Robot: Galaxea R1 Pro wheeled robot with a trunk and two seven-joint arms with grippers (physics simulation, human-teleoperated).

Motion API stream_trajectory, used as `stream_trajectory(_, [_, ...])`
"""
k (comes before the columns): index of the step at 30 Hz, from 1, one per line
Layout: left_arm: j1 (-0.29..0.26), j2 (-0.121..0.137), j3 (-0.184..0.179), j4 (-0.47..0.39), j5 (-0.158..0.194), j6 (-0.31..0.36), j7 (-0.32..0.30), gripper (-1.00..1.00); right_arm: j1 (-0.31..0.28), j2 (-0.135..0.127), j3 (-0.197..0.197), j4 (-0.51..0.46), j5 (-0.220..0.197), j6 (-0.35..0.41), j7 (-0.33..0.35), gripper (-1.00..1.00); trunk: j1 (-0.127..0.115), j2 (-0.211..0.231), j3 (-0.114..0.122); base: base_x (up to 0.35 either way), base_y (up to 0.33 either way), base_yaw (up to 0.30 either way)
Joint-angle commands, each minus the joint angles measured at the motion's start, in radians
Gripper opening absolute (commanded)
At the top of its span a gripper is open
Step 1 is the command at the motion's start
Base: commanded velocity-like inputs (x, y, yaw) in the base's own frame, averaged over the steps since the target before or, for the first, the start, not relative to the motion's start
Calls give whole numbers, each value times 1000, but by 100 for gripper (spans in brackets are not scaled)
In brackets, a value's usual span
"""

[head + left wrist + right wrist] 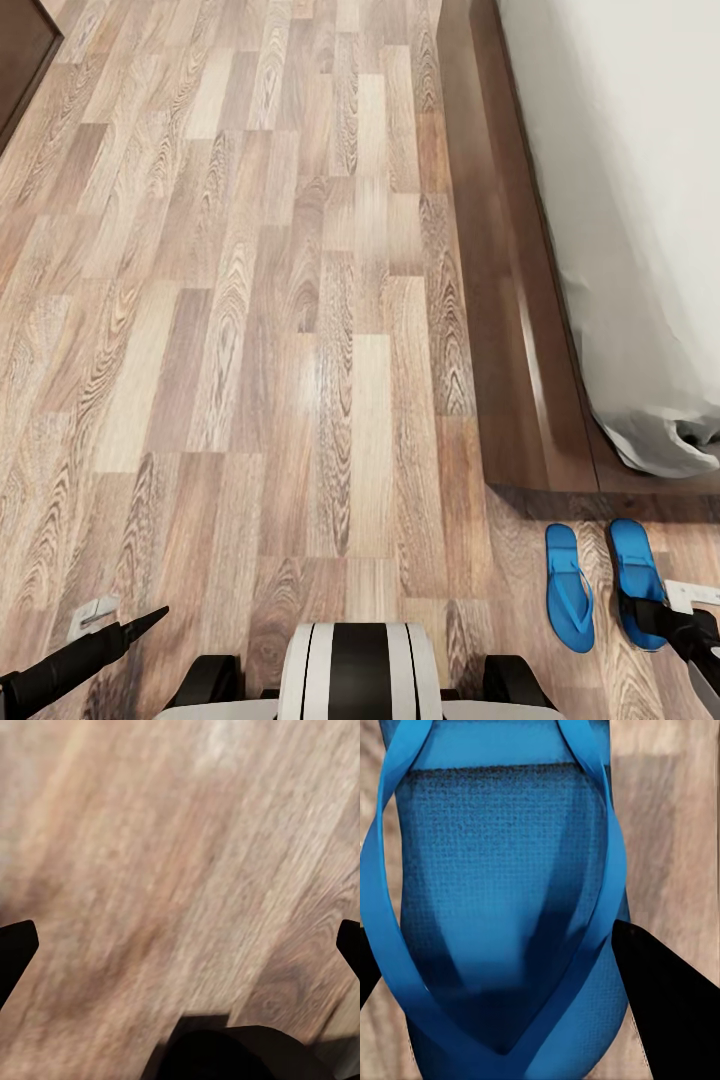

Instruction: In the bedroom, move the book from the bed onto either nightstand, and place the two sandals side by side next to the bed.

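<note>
Two bright blue sandals lie side by side on the wood floor just off the bed's corner, the left sandal (569,588) and the right sandal (637,575). My right gripper (642,612) hovers over the right sandal's near end. In the right wrist view that sandal (502,870) is very close, with the open right gripper (495,945) straddling it, one dark finger (667,1005) on each side. My left gripper (150,620) hangs low over bare floor, open (180,937) with nothing between its fingers. The bed (520,330) runs along the right, with its dark frame and pale grey mattress (640,230). The book is out of view.
Brown wood-plank floor (260,300) spreads across the left and middle. A dark brown wooden panel (20,50) shows at the far left corner. The robot's white and black base (355,670) sits at the near edge.
</note>
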Motion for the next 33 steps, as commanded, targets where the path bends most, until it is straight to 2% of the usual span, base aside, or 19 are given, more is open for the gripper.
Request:
stream_trajectory(1, [-1,-1,8,-1,-8,11,-7,100,0,0,-2,1,-11,-26,5,-100,0,0,0,0,0,0])
stream_trajectory(7, [-1,-1,8,-1,-8,11,-7,100,1,0,-2,13,-11,-90,5,-100,0,0,0,0,0,0])
stream_trajectory(33, [-1,-1,8,-1,-9,8,-7,100,1,0,0,15,-11,-91,4,-100,0,0,0,-22,36,0])
